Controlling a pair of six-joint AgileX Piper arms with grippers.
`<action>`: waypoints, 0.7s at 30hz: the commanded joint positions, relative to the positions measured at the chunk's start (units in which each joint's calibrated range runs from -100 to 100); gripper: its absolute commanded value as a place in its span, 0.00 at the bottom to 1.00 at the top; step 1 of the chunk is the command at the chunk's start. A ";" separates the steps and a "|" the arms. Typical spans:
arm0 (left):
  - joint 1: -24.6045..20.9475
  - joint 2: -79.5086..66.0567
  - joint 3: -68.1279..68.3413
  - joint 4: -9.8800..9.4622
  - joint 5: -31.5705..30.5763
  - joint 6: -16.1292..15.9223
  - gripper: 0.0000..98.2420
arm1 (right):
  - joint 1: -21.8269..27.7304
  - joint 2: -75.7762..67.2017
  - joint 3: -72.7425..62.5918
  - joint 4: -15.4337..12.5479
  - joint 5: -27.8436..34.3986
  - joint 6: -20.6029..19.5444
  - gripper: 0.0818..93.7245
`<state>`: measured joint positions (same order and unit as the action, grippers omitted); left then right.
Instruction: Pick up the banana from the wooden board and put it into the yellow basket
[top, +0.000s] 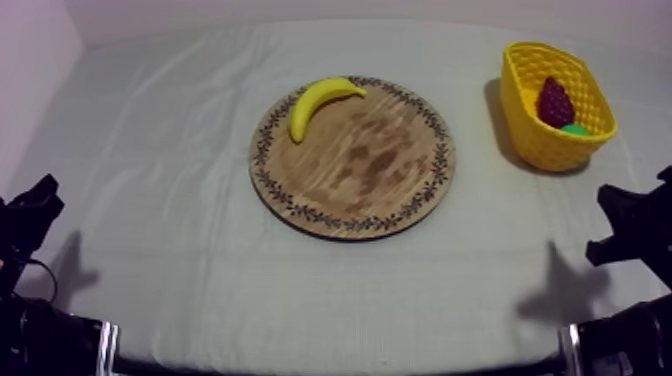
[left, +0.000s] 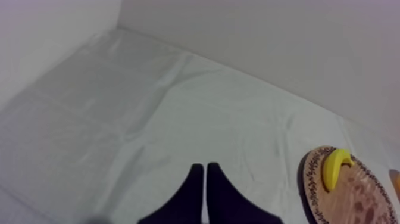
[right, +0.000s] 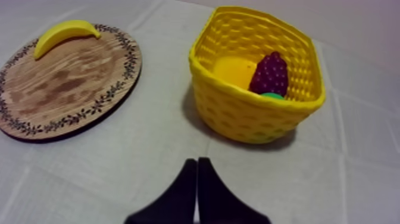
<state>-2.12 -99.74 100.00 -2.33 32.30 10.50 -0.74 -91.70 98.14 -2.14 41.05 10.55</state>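
Left gripper sits low at its own side, and its two black fingers lie pressed together into a narrow wedge with nothing between them. It hangs over the bare cloth, well apart from the board.

Further to the right, the board lies flat in the middle of the cloth. The banana rests on the far left part of it, close to the patterned rim, and its curve follows the rim. Both grippers are well apart from it.

Further right again, near the far right corner of the cloth, the basket stands apart from the board. Inside it lies a small purple bunch of grapes, with something green just beside it.

Right gripper is also low at its side, in front of the basket, with its fingers closed together on nothing.
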 joint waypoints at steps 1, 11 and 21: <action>-0.02 0.00 0.00 0.01 0.03 -0.02 0.00 | 0.90 2.08 -0.20 -1.38 -0.84 1.66 0.01; -0.02 0.00 0.00 0.01 0.03 -0.02 0.00 | 0.68 12.34 -10.89 -6.38 -0.56 7.44 0.01; -0.02 0.00 0.00 0.01 0.03 -0.02 0.00 | -0.55 27.84 -31.93 -9.09 1.02 8.07 0.01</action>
<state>-2.12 -99.74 100.00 -2.33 32.30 10.50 -1.10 -67.76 72.40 -11.28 41.72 19.28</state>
